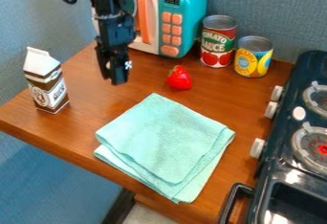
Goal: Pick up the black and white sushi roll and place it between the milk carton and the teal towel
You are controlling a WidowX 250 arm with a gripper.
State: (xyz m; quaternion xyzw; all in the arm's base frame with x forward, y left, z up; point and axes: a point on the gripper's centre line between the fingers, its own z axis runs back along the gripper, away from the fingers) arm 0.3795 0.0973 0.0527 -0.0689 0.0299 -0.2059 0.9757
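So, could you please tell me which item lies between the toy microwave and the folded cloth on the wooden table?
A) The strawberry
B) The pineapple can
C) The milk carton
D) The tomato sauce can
A: the red strawberry sits on the wood below the toy microwave and above the folded cloth.

The black robot arm (pixel 107 5) enters at the top edge, left of centre, and drops nearly straight down. Its black gripper (pixel 114 78) hangs at the lower end, upper left of the frame, pointing downward.
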